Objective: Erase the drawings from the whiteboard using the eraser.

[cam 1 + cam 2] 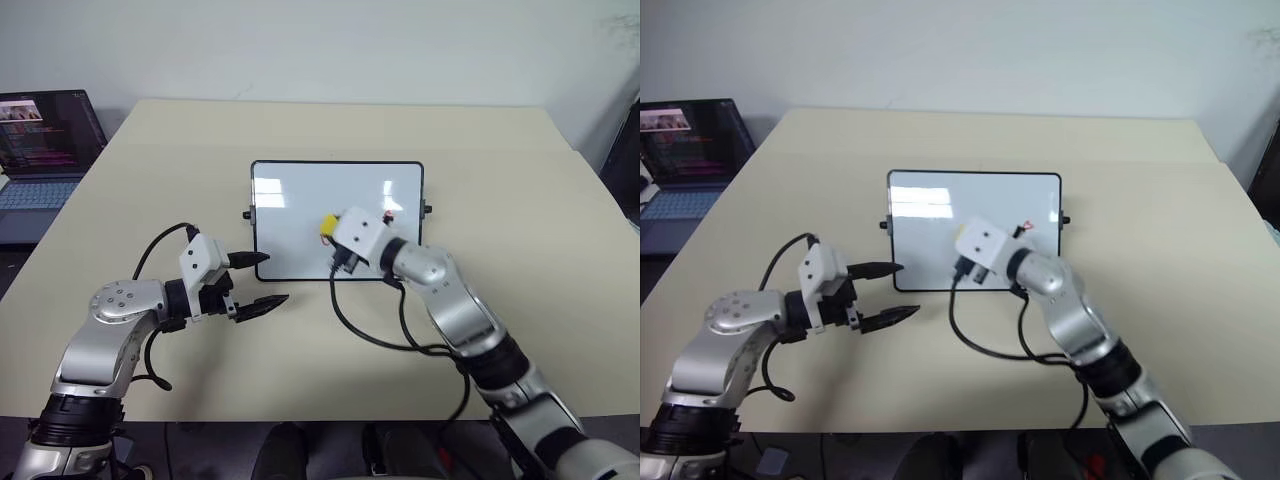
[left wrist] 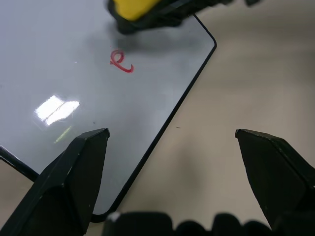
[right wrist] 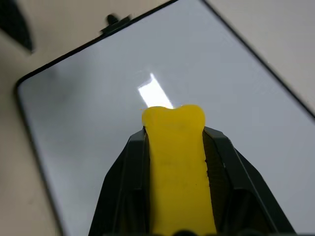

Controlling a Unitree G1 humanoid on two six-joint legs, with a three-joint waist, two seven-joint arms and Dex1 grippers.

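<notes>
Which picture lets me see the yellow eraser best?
The right wrist view: the eraser is large and close, squeezed between the right end effector's fingers. The left wrist view catches its edge, and the left eye view shows a small yellow bit above the whiteboard.

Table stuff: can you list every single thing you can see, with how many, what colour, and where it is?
table: one, beige, under everything.
whiteboard: one, white with a thin black frame, propped up in the middle of the table.
drawings: a red "e"-like squiggle near the eraser, by the board's right edge.
eraser: one, yellow, squeezed in the right gripper over the board.
laptop: one, dark, screen lit, past the table's far left edge.
left gripper: one, black fingers, open, at the board's near left corner.
right gripper: one, black fingers, shut on the eraser.
</notes>
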